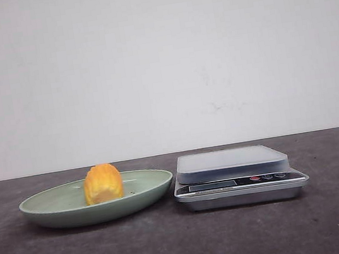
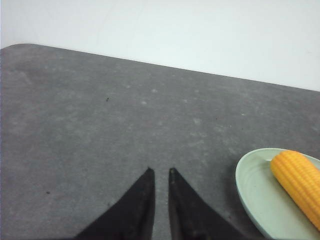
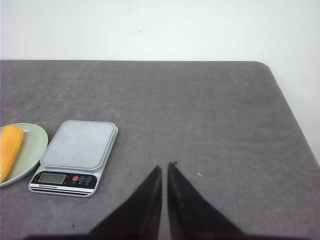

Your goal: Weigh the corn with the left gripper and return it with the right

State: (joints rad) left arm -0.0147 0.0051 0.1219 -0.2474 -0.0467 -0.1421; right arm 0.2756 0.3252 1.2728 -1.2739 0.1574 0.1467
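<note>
Left gripper (image 2: pixel 160 172): black pointed fingers nearly together, narrow gap, nothing between, above bare grey tabletop (image 2: pixel 100 125) near left edge. Right gripper (image 3: pixel 164 168): black pointed fingers likewise almost closed, empty, over right half of table. Short yellow-orange ribbed corn (image 1: pixel 102 183) lying in shallow pale green oval plate (image 1: pixel 48 209), left of centre. Silver digital kitchen scale (image 1: pixel 232 163) with red button just beside plate on its right, platform bare.
</note>
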